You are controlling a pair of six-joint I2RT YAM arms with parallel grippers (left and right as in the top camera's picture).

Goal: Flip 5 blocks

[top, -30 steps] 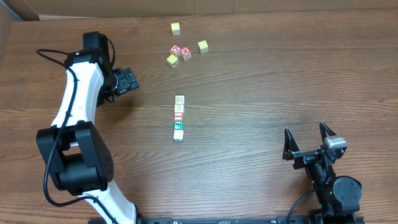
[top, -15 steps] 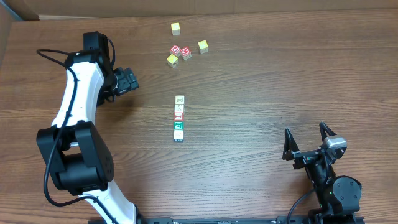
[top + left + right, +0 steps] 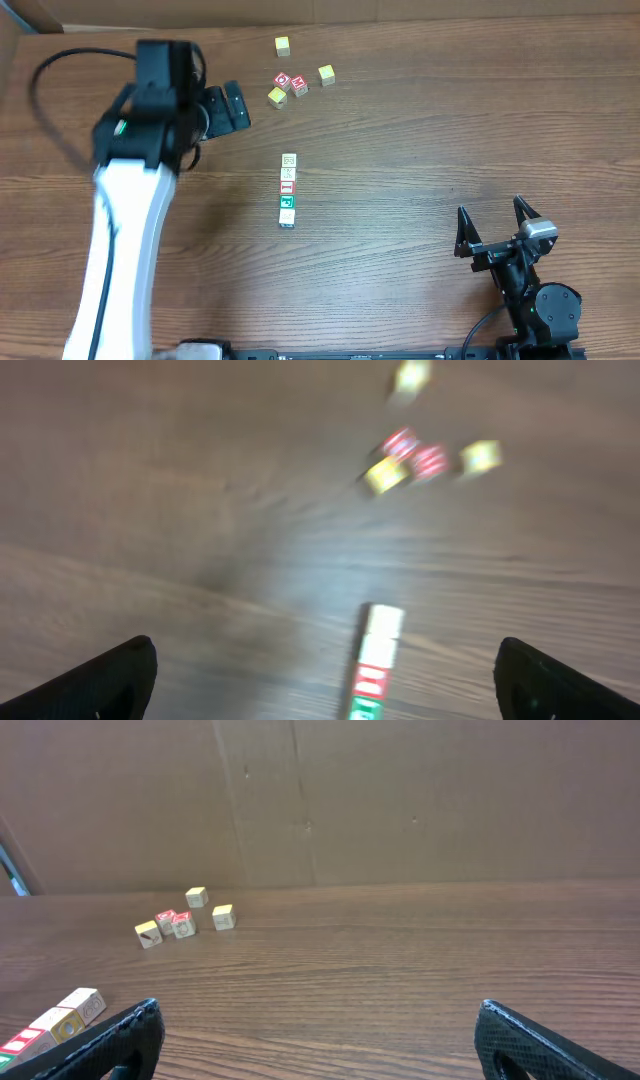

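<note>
The blocks [image 3: 288, 188] lie in a short straight row, face to face, at the table's middle; pale, red and green faces show on top. They appear blurred in the left wrist view [image 3: 376, 660] and at the lower left edge of the right wrist view [image 3: 52, 1023]. My left gripper [image 3: 232, 106] hangs open up and to the left of the row, with nothing between its fingers [image 3: 324, 648]. My right gripper [image 3: 490, 210] stands open near the front right, far from the row, and is empty [image 3: 318, 1012].
Loose cubes lie at the back: three yellow-topped ones [image 3: 283, 45] [image 3: 326, 74] [image 3: 277, 96] and two red-topped ones [image 3: 291, 84], also seen in the right wrist view [image 3: 180, 920]. A brown cardboard wall [image 3: 320, 800] closes off the back edge.
My left arm has swung up and to the right, bringing its gripper closer to the loose cubes and the row. The right arm and all cubes have stayed put.
</note>
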